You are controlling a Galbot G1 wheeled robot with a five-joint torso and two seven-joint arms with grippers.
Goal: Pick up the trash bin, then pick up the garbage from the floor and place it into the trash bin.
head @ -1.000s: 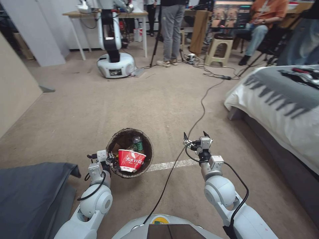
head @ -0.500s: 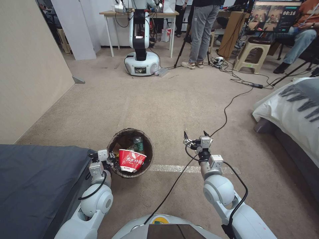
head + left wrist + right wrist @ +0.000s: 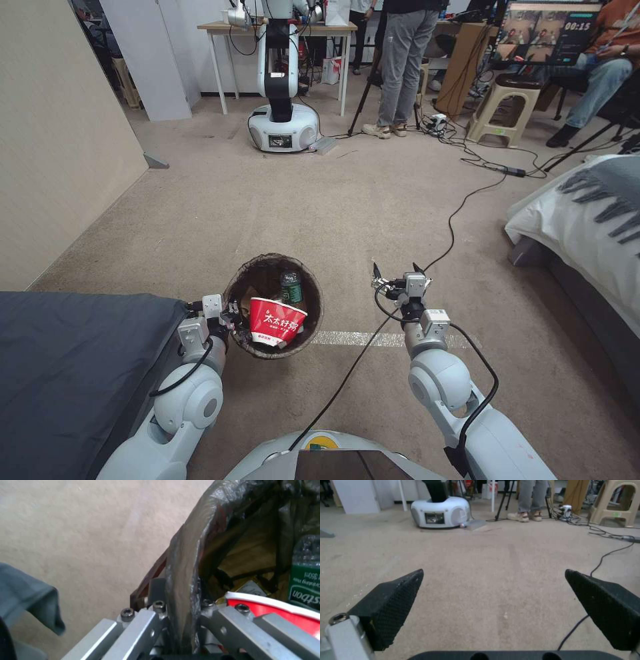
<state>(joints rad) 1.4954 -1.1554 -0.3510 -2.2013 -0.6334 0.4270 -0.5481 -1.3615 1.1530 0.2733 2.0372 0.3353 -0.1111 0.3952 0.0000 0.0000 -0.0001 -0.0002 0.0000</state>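
The trash bin (image 3: 266, 259) is a small round one with a dark liner over its rim, just ahead of me and left of centre. Inside lie a red-and-white noodle cup (image 3: 277, 322), a green-labelled clear bottle (image 3: 291, 288) and some tan paper. My left gripper (image 3: 233, 321) is shut on the bin's near-left rim. In the left wrist view the liner-covered rim (image 3: 185, 555) is pinched in the left gripper (image 3: 181, 610), with the cup (image 3: 283, 612) and bottle (image 3: 305, 580) beside it. My right gripper (image 3: 397, 270) hangs open over bare carpet, its black fingertips (image 3: 396, 592) wide apart.
A dark grey padded surface (image 3: 67, 373) lies close on my left and a bed with a white cover (image 3: 587, 220) on my right. A black cable (image 3: 453, 220) runs across the carpet ahead. Farther off stand another robot (image 3: 280, 127), a table, a stool (image 3: 500, 107) and people.
The whole view has swung left since a second ago, so the camera moved. My left gripper keeps its hold, and the bin sits slightly farther right in view. The right gripper stays open.
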